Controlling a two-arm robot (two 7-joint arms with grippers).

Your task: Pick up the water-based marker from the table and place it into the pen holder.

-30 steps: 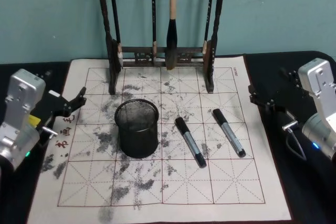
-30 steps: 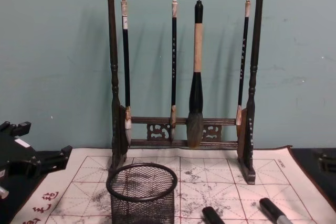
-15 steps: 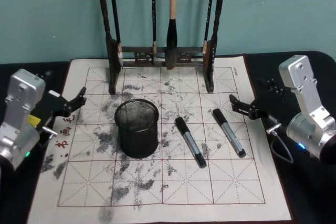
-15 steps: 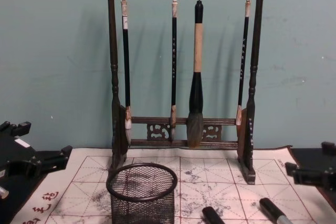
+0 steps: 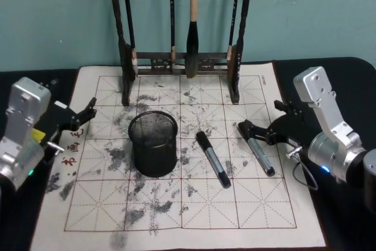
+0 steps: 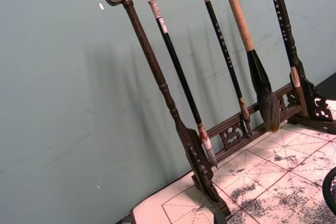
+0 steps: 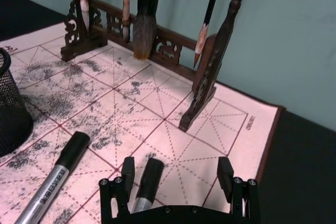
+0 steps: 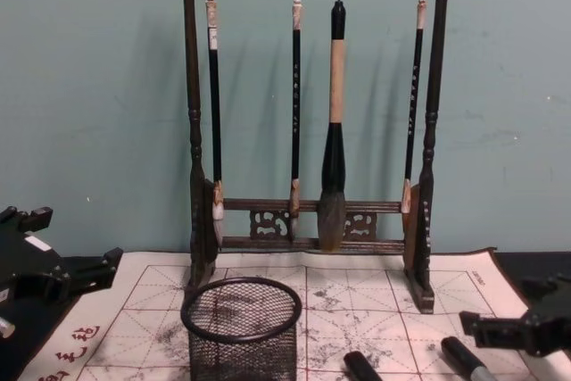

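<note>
Two black-capped, grey-barrelled water-based markers lie on the ink-stained mat: one in the middle (image 5: 212, 159) (image 7: 55, 177) (image 8: 361, 367) and one further right (image 5: 256, 148) (image 7: 147, 182) (image 8: 459, 356). My right gripper (image 5: 262, 119) (image 7: 176, 177) (image 8: 500, 305) is open and hovers low over the cap end of the right marker; the cap lies between its fingers, close to one of them. The black wire-mesh pen holder (image 5: 154, 144) (image 8: 241, 323) (image 7: 10, 108) stands upright left of the markers. At the mat's left edge my left gripper (image 5: 87, 114) (image 8: 76, 265) rests open, holding nothing.
A tall dark wooden brush rack (image 5: 182, 60) (image 8: 308, 131) (image 6: 210, 103) (image 7: 157, 40) with several hanging brushes stands at the back of the gridded mat (image 5: 176, 216). Black tabletop lies on both sides of the mat.
My right arm has swung left from the black tabletop onto the mat, bringing its open gripper over the right marker's cap. The left arm, markers and pen holder have not moved.
</note>
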